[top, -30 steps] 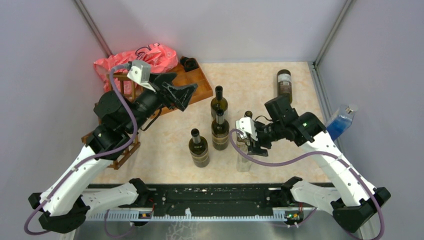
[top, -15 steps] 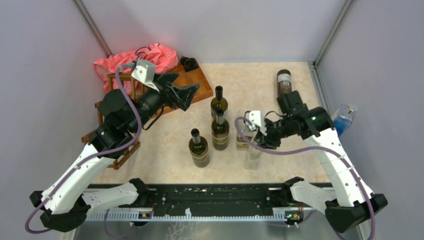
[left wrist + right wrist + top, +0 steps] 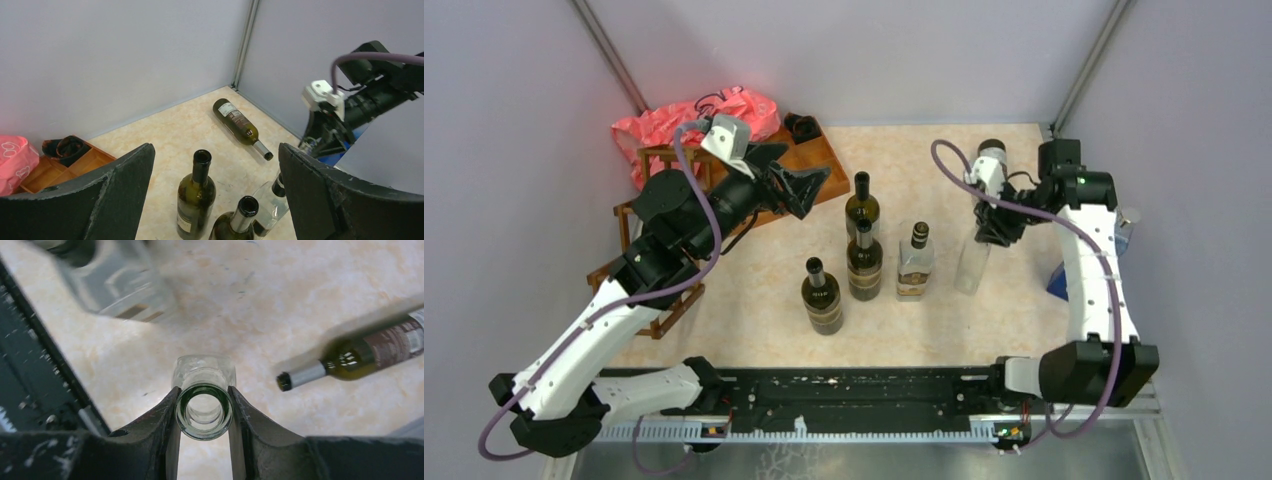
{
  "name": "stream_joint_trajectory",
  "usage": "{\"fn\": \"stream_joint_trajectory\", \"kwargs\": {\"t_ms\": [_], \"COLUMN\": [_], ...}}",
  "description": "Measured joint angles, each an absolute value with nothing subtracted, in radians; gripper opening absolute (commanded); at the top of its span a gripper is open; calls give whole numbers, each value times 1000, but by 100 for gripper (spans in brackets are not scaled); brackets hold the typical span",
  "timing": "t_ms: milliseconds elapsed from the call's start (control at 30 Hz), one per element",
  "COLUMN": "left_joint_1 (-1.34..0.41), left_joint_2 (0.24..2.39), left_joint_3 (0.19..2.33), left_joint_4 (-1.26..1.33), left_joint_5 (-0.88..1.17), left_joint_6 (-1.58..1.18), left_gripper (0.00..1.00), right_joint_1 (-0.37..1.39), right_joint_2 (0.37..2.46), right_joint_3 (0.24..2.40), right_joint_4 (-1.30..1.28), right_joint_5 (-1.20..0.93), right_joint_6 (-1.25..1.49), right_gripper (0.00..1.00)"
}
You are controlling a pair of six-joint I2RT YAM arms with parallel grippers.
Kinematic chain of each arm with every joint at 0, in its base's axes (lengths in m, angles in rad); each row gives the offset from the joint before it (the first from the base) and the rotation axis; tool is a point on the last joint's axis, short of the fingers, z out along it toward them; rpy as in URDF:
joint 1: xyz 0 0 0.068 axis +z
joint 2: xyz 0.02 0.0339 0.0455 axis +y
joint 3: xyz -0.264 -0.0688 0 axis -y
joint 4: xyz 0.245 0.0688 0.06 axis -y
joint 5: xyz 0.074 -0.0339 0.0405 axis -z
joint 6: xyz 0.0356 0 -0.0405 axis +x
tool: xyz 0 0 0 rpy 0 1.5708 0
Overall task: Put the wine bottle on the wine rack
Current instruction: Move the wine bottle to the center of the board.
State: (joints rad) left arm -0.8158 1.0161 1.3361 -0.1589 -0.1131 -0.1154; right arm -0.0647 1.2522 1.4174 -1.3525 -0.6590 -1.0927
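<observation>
My right gripper (image 3: 994, 226) is shut on the neck of a clear glass bottle (image 3: 971, 268) and holds it tilted over the right middle of the table. In the right wrist view the jaws (image 3: 204, 396) clamp its open mouth (image 3: 204, 412). My left gripper (image 3: 802, 188) is open and empty, raised over the orange-brown tray's near edge; in the left wrist view (image 3: 215, 200) it looks down on the standing bottles. The dark brown wine rack (image 3: 671, 306) stands at the far left, mostly hidden behind my left arm. A dark bottle (image 3: 239, 122) lies at the back right.
Three dark green bottles (image 3: 861, 207) (image 3: 863, 264) (image 3: 822, 298) and a clear square labelled bottle (image 3: 915, 268) stand mid-table. The orange-brown tray (image 3: 816, 160) and a pink bag (image 3: 692, 120) are back left. A blue bottle (image 3: 1057, 282) sits by the right wall.
My right arm has carried the clear bottle from the front centre, beside the square bottle, to the right and farther back. My left gripper has shifted slightly right, still open.
</observation>
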Motion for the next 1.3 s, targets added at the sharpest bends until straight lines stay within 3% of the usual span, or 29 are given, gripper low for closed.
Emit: {"fn": "stream_joint_trajectory", "kwargs": {"t_ms": [333,633,1067,1300], "left_joint_1": [-816,-816,-816,-816], "left_joint_2": [1023,1041,1054,1056], "left_joint_3": [1344,1344,1341,1341], "left_joint_4": [-159,-157,-141,-139], "left_joint_5": [-111,-108,-102,-92], "left_joint_6": [-107,-107,-111,-112], "left_gripper": [99,99,99,99], "right_joint_1": [-73,-31,-22,-20], "right_joint_2": [1570,1856,1922,1874], "right_joint_3": [1645,1924,2001,1958], "right_joint_4": [-968,-875,-879,-881], "right_joint_5": [-557,-467,-452,-458], "right_joint_6": [-775,-614,-568,-569], "right_gripper": [0,5,60,77]}}
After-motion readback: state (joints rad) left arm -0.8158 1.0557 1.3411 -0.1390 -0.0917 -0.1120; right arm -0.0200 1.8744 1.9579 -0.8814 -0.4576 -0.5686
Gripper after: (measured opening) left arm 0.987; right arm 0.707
